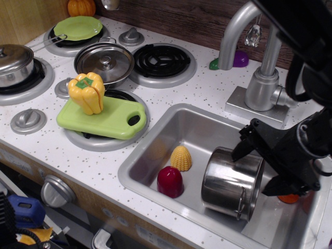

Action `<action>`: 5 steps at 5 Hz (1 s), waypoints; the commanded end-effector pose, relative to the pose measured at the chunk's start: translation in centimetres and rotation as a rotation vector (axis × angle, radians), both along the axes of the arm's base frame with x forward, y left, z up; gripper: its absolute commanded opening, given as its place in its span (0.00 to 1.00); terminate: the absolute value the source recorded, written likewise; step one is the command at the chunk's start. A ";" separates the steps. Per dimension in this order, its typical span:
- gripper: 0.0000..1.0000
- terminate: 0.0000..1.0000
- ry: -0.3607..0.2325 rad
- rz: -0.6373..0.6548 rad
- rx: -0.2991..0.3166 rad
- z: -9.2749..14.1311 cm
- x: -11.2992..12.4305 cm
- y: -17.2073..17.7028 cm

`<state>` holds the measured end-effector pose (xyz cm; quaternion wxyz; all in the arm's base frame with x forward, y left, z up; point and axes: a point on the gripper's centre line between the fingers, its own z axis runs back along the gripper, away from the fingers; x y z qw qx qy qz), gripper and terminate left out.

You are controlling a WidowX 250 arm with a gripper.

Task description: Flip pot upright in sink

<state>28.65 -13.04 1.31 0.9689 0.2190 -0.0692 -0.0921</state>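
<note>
The shiny steel pot lies on its side in the right half of the sink, its open mouth facing right and a wire loop handle at its lower front. My black gripper hangs at the pot's mouth and is open. One finger is by the upper rim. The other finger is to the right of the opening. I cannot tell whether either finger touches the rim. The arm hides the far right part of the sink.
A yellow corn and a red toy vegetable sit in the sink left of the pot. An orange toy peeks out under the gripper. The grey faucet stands behind. A cutting board with a yellow pepper and a lidded pot are on the stove.
</note>
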 end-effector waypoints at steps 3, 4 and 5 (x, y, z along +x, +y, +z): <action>0.00 0.00 -0.045 -0.042 0.057 -0.6 1.2 2.6; 0.00 0.00 -0.047 -0.028 0.061 -0.5 1.5 3.2; 0.00 0.00 -0.052 -0.028 0.016 -0.5 1.7 3.9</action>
